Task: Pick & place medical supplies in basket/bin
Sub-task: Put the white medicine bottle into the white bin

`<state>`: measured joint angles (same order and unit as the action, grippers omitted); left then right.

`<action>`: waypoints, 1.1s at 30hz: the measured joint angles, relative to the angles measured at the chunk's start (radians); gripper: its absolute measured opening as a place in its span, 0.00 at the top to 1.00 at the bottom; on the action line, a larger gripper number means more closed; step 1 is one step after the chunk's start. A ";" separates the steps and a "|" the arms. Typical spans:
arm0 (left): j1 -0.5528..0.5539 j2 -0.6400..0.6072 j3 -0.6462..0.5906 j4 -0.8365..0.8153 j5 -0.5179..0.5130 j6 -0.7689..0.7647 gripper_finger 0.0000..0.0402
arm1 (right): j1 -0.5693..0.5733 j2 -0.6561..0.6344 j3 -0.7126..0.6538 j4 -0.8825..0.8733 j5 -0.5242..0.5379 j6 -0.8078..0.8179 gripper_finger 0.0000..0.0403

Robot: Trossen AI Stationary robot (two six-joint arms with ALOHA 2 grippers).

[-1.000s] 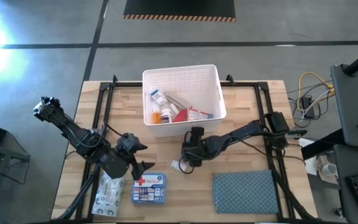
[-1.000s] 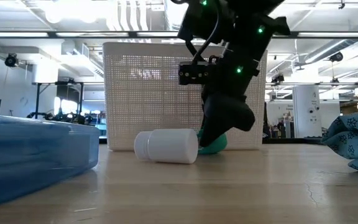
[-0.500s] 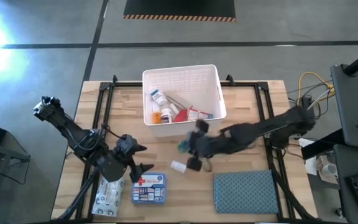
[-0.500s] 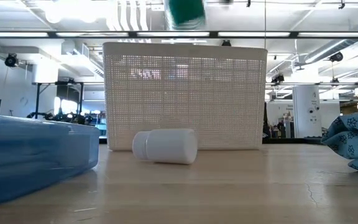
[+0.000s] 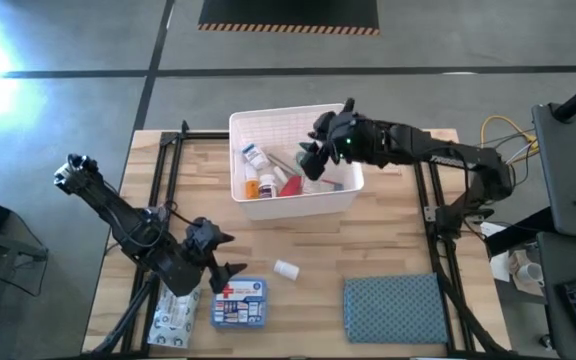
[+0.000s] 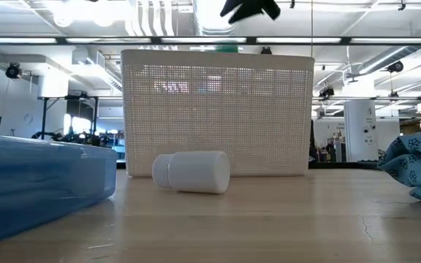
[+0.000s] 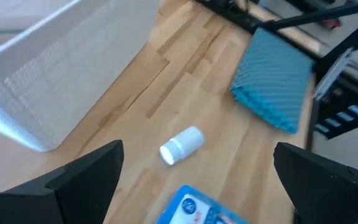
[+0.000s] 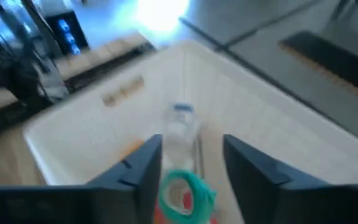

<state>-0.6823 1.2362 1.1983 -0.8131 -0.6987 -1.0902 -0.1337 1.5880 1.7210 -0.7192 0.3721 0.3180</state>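
Lying on the wooden table [image 5: 388, 255], a white pill bottle [image 5: 286, 269] is near the first-aid box.

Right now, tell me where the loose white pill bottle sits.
In the high view the white pill bottle lies on its side on the bare table, between the basket and the first-aid box, left of the blue-grey cloth.

desk [image 5: 388, 250]: pale wood planks, matt | basket [image 5: 346, 122]: white gridded plastic | cloth [image 5: 396, 308]: blue-grey, textured weave | bottle [image 6: 192, 172]: smooth white plastic
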 joint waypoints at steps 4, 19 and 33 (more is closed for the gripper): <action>0.000 0.000 -0.071 0.013 0.000 -0.007 0.03 | -0.003 0.001 -0.014 -0.140 -0.002 0.031 0.45; 0.157 0.065 -0.566 1.018 0.292 0.679 0.03 | 0.331 -0.009 -0.019 -0.364 0.026 -0.020 0.24; 0.315 0.474 -0.261 0.885 0.505 1.098 0.03 | 0.539 -0.009 -0.022 -0.594 0.124 0.340 0.28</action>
<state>-0.3676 1.7098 0.9372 0.0721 -0.1939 0.0074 0.4055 1.5791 1.6985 -1.3135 0.4965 0.6580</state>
